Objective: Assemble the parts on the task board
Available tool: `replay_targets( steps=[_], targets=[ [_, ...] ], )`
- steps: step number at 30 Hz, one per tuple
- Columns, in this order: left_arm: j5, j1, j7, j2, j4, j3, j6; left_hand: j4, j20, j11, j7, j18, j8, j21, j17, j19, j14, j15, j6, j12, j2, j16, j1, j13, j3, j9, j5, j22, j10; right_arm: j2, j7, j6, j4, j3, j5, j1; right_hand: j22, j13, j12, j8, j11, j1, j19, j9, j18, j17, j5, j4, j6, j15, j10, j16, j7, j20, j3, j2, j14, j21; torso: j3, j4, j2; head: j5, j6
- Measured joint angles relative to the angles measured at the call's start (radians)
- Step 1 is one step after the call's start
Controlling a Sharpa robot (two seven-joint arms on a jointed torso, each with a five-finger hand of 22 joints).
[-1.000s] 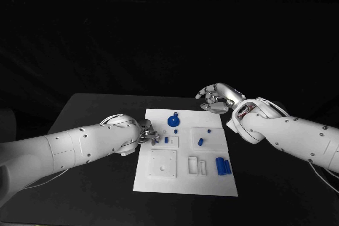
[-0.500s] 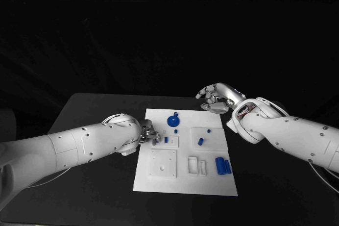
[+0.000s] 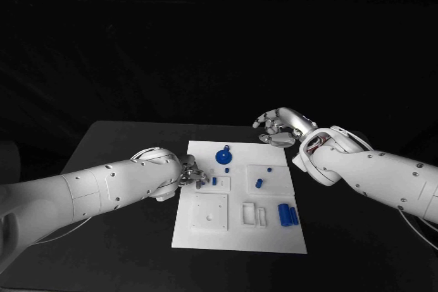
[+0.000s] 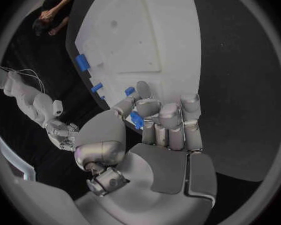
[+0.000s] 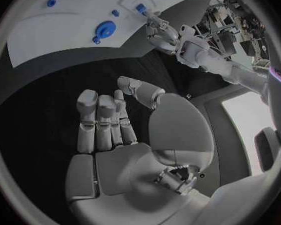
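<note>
A black table (image 3: 128,137) with a matte top stands in a dark room; beyond its far edge the head view shows only blackness, with no wall or floor to be made out. The right wrist view catches a bright pale panel (image 5: 247,120), perhaps a window or lit screen, and cluttered shelving or equipment (image 5: 231,32) too small to identify

The task board (image 3: 239,238) looks like matt white plastic, smooth. The parts (image 3: 223,156) are glossy blue plastic. The table (image 3: 128,146) is matt black. Both arms wear smooth white shells with a slight sheen; the left hand (image 4: 159,130) and right hand (image 5: 112,120) look like satin silver metal.
</note>
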Motion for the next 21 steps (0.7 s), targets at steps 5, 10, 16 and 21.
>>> replay_targets(
  steps=[5, 10, 16, 21],
  targets=[
    [0.000, 0.000, -0.005, -0.003, -0.004, 0.000, -0.003, 0.047, 0.001, 0.000, 0.002, 0.000, 0.000, -0.004, 0.000, -0.001, -0.006, -0.005, -0.002, -0.007, -0.091, -0.007, -0.029, -0.007, 0.000, 0.000, -0.035, 0.000, 0.000, -0.001, 0.000, 0.000, 0.000, 0.000, 0.000, 0.000, 0.000, 0.000, 0.000, 0.000, 0.000, 0.000, 0.000, -0.001, 0.000, 0.000, 0.000, -0.003, 0.000, 0.000, 0.000, 0.000, 0.000, 0.000, -0.003, 0.000, 0.000, 0.000, -0.0002, 0.0004, 0.000, 0.000, 0.000],
    [-0.001, 0.000, -0.008, -0.009, -0.004, -0.001, -0.008, 0.102, 0.001, 0.000, 0.002, 0.000, 0.000, -0.006, 0.000, -0.001, -0.006, -0.006, -0.009, -0.014, -0.157, -0.007, -0.021, -0.012, 0.040, 0.003, -0.035, 0.000, 0.000, -0.001, 0.000, 0.000, 0.000, 0.000, 0.000, 0.000, 0.000, -0.001, 0.000, 0.000, 0.002, -0.003, 0.000, -0.002, 0.000, -0.001, 0.004, 0.000, 0.000, 0.000, -0.002, 0.000, 0.000, 0.000, -0.005, -0.003, 0.000, 0.000, -0.0007, 0.0003, 0.000, 0.000, 0.001],
    [0.003, -0.001, -0.008, -0.016, -0.002, 0.000, -0.030, 0.162, 0.001, 0.009, 0.009, 0.000, 0.000, -0.006, -0.003, -0.001, -0.012, -0.012, -0.023, -0.025, -0.216, -0.015, -0.012, -0.018, 0.066, 0.007, -0.035, 0.000, -0.002, -0.002, 0.000, 0.000, 0.000, 0.000, 0.000, 0.000, 0.000, -0.001, 0.000, 0.000, 0.004, -0.004, 0.000, -0.002, 0.000, -0.001, 0.004, 0.000, 0.000, 0.000, -0.004, 0.000, 0.000, 0.000, -0.005, -0.004, 0.000, 0.000, -0.0012, 0.0004, 0.000, -0.002, 0.002],
    [0.027, -0.001, 0.013, -0.026, 0.006, 0.008, -0.086, 0.199, 0.011, 0.038, 0.034, 0.000, -0.044, -0.030, -0.026, -0.043, -0.061, -0.010, -0.101, -0.076, -0.237, -0.061, -0.003, -0.041, 0.061, -0.006, -0.035, -0.001, -0.047, -0.002, 0.000, 0.000, -0.001, 0.000, 0.000, 0.000, 0.000, -0.001, -0.001, 0.000, 0.004, -0.004, 0.000, -0.002, 0.000, -0.001, 0.008, 0.000, -0.001, 0.000, -0.004, 0.000, 0.001, 0.000, -0.005, -0.004, 0.000, 0.000, -0.0019, 0.0005, 0.000, -0.003, 0.003]
  ],
)
